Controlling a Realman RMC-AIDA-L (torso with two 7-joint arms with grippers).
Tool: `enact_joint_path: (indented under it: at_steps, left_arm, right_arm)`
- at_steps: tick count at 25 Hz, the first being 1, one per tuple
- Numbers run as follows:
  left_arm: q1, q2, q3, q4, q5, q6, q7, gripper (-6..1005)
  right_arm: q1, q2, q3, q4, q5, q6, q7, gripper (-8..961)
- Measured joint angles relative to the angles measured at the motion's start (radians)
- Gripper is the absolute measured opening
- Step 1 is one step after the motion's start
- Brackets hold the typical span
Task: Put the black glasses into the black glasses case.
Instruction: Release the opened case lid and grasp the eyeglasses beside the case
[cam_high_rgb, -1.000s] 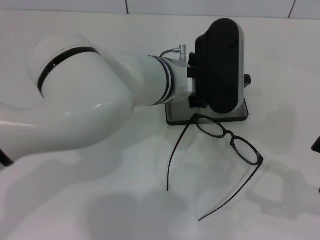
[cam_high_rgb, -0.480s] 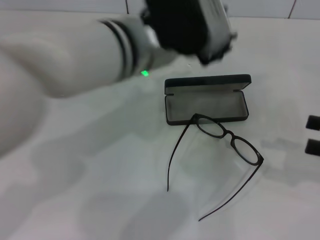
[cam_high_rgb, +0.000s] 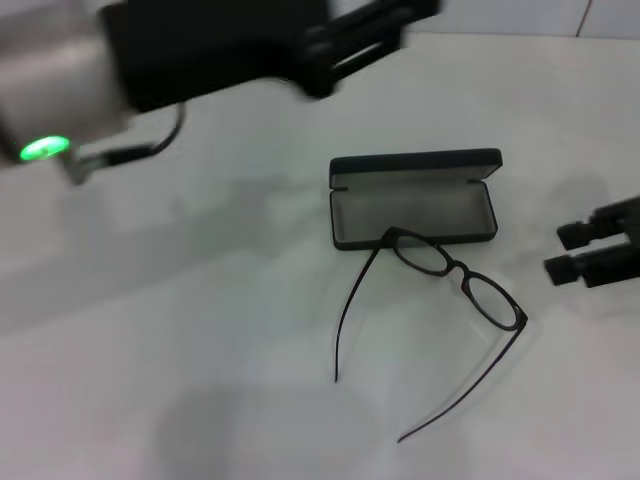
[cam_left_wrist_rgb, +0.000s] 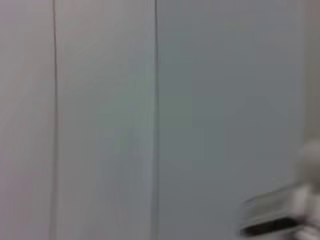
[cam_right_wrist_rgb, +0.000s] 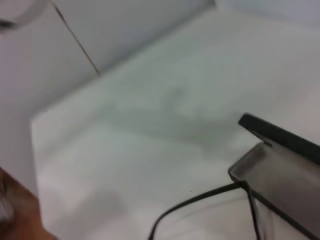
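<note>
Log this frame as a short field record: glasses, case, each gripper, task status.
glasses: black glasses unfolded on the table, one lens end overlapping the case's front edge
case: black glasses case open, grey lining showing, nothing lying fully inside
left gripper: left gripper raised, toward the far left of the case
right gripper: right gripper open, low, right of the case
task status: glasses not yet in the case

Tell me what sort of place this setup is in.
Probably a lab or test bench rather than a home. A plain white table stands against a tiled or panelled white wall. On it lie only the open black glasses case and the black glasses. The left gripper and right gripper are over the table.
</note>
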Motion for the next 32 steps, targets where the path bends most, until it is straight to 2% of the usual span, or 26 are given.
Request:
enact_joint_path:
  at_steps: [3, 6, 9, 12, 18, 21, 22, 29, 32]
  left_arm:
    - [-0.046, 0.001, -0.138, -0.212, -0.131, 0.234, 0.078, 408]
    - [-0.102, 0.004, -0.257, -0.432, -0.125, 0.415, 0.163, 381]
    - [-0.134, 0.008, -0.357, -0.616, -0.107, 0.551, 0.254, 350]
    - [-0.136, 0.014, -0.398, -0.737, -0.094, 0.616, 0.331, 319]
    - [-0.112, 0.02, -0.404, -0.849, -0.055, 0.63, 0.41, 321]
    - [-0.108, 0.021, -0.405, -0.896, -0.05, 0.632, 0.434, 321]
    - [-0.108, 0.021, -0.406, -0.905, -0.049, 0.633, 0.438, 321]
    - [-0.134, 0.017, -0.406, -0.94, -0.043, 0.631, 0.452, 321]
    - [-0.14, 0.014, -0.404, -0.941, -0.041, 0.631, 0.454, 321]
  right_arm:
    - [0.091, 0.008, -0.048, 0.008, -0.098, 0.015, 0.083, 587]
    - [0.164, 0.009, -0.119, 0.028, -0.174, 0.053, 0.158, 569]
    - [0.245, 0.009, -0.176, 0.087, -0.231, 0.092, 0.219, 565]
    - [0.309, 0.014, -0.202, 0.16, -0.268, 0.117, 0.245, 561]
    - [0.403, 0.021, -0.267, 0.313, -0.333, 0.208, 0.272, 553]
    - [0.425, 0.022, -0.293, 0.355, -0.338, 0.238, 0.279, 549]
    - [0.441, 0.022, -0.329, 0.389, -0.336, 0.275, 0.282, 547]
    - [0.461, 0.025, -0.462, 0.458, -0.3, 0.372, 0.291, 538]
    - [0.473, 0.025, -0.504, 0.486, -0.282, 0.404, 0.299, 504]
